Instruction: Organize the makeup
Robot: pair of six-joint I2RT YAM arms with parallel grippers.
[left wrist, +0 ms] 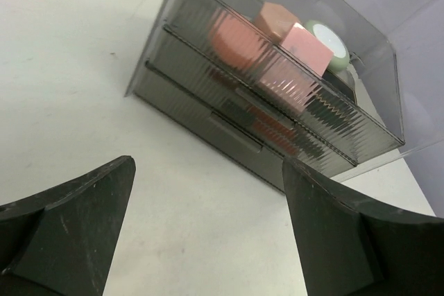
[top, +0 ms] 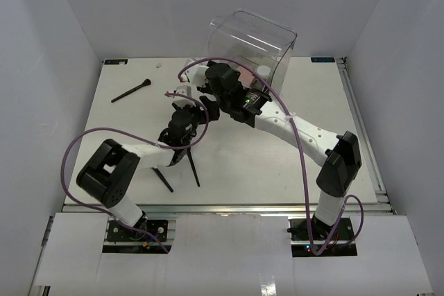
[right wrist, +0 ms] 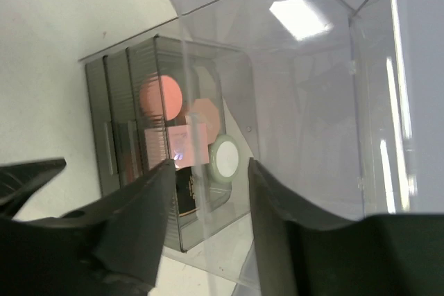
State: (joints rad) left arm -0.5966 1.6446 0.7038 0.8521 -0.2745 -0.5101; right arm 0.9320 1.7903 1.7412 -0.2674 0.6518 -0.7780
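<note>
The makeup lies partly in the clear box (top: 274, 67). Through its top I see a pink round compact (left wrist: 236, 39), pink square compacts (left wrist: 305, 48), a small white round jar (left wrist: 327, 38) and a black compact (right wrist: 189, 192). A black-handled brush (top: 132, 91) lies at the table's far left. Two more black-handled brushes (top: 193, 168) (top: 164, 179) lie near the left arm. My left gripper (left wrist: 208, 164) hovers open over bare table, facing the drawers. My right gripper (right wrist: 208, 164) is open, with the edge of the raised clear lid (right wrist: 201, 145) between its fingers and a gap on each side.
The box's lid (top: 253, 32) stands up and open at the back centre. A small white object (top: 159, 64) lies near the far edge. White walls close in the table (top: 277, 164) on three sides. Purple cables loop over both arms.
</note>
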